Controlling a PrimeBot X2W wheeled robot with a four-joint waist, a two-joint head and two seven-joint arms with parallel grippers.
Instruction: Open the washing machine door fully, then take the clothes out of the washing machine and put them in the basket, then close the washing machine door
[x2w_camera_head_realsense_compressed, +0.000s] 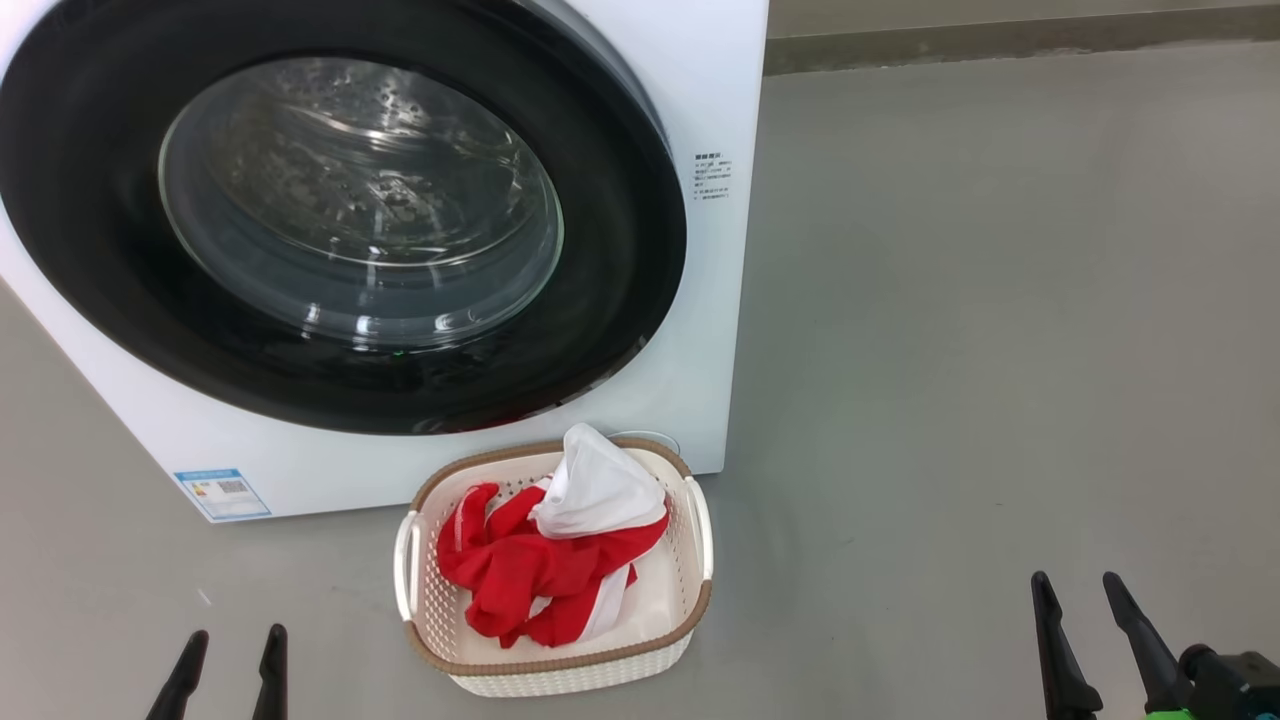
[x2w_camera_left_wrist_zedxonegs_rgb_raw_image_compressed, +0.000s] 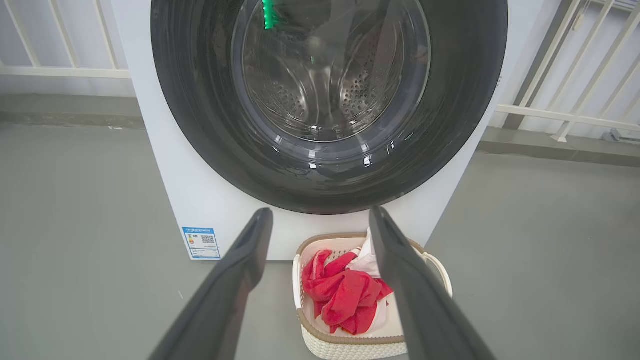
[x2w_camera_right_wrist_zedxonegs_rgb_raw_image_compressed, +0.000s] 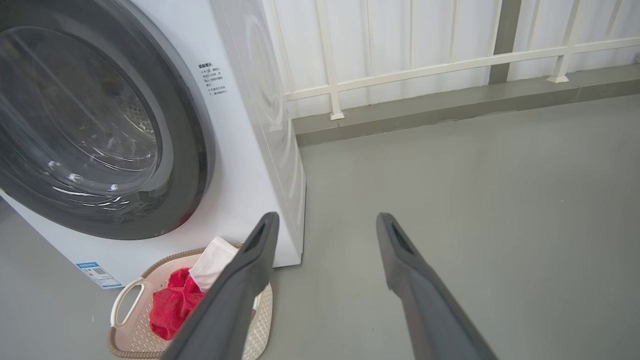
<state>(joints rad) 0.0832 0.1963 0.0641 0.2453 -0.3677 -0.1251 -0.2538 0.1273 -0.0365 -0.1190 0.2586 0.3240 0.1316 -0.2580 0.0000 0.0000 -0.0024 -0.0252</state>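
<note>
**Door shut, clothes in the basket, open floor to the right**

At the lower left of the head view, the left gripper (x2w_camera_head_realsense_compressed: 235, 640) is seen high over the smooth grey floor (x2w_camera_head_realsense_compressed: 1000, 350). Its two long dark fingers are spread apart and grasp nothing. Beyond it, a small blue label (x2w_camera_head_realsense_compressed: 222, 493) is stuck at the bottom corner of the large white front-loading washing machine (x2w_camera_head_realsense_compressed: 715, 300). The large round door (x2w_camera_head_realsense_compressed: 350, 200), with its wide glossy black rim and bulging clear glass centre, is shut against the machine front.

Below the door's lower right edge, the small cream-white perforated plastic basket (x2w_camera_head_realsense_compressed: 560, 665) with a brown woven rim is set on the floor close against the machine; whether they touch cannot be told. The bright red clothes (x2w_camera_head_realsense_compressed: 540, 570) are heaped inside it, with a plain white garment (x2w_camera_head_realsense_compressed: 595, 490) uppermost.

Past the machine's right edge a wide stretch of open floor is seen. The right gripper (x2w_camera_head_realsense_compressed: 1076, 580) is held over it, fingers likewise released and apart.

The perforated steel drum (x2w_camera_left_wrist_zedxonegs_rgb_raw_image_compressed: 310, 95) is shown through the glass in the left wrist view. A white railing (x2w_camera_right_wrist_zedxonegs_rgb_raw_image_compressed: 400, 75) on a low grey kerb (x2w_camera_right_wrist_zedxonegs_rgb_raw_image_compressed: 450, 107), bounding the floor, is shown in the right wrist view — the head view stops at the kerb.
</note>
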